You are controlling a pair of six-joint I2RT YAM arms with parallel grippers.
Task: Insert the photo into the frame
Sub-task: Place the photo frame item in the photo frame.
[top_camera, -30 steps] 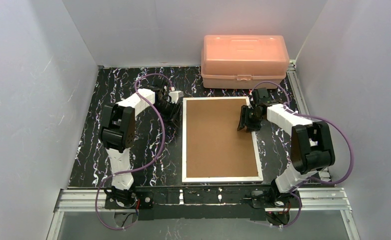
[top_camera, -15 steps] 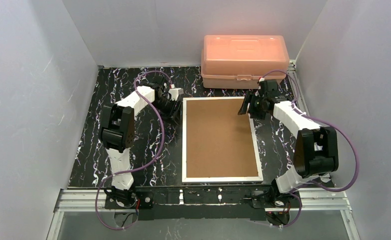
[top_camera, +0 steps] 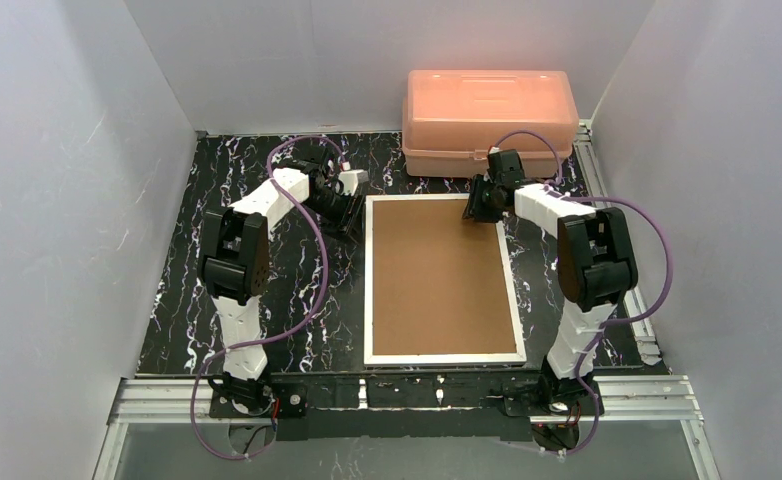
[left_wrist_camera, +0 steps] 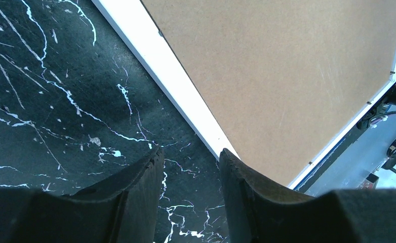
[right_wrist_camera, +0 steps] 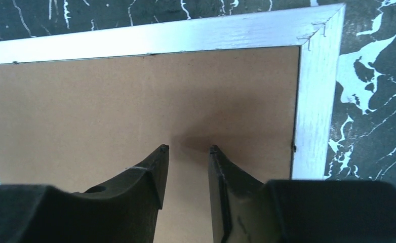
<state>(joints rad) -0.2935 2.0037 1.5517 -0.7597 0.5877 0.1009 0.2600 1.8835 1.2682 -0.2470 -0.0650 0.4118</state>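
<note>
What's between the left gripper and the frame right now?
Nothing but a narrow strip of bare black marbled tabletop. In the left wrist view the left gripper hangs over it, with the frame and its white edge right beside one finger.

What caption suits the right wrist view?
Right gripper, jaws parted and empty, over the brown back of the frame, near a corner.

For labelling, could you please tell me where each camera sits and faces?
Top external: above, behind the bases, facing down on black marbled table, white-edged rectangular frame brown-board up, pink plastic box; left arm and right arm show.
Left wrist: on left arm, looking down past left tool at frame's left edge.
Right wrist: on right arm, looking down past right tool at frame's far-right corner.
All share the frame.
</note>
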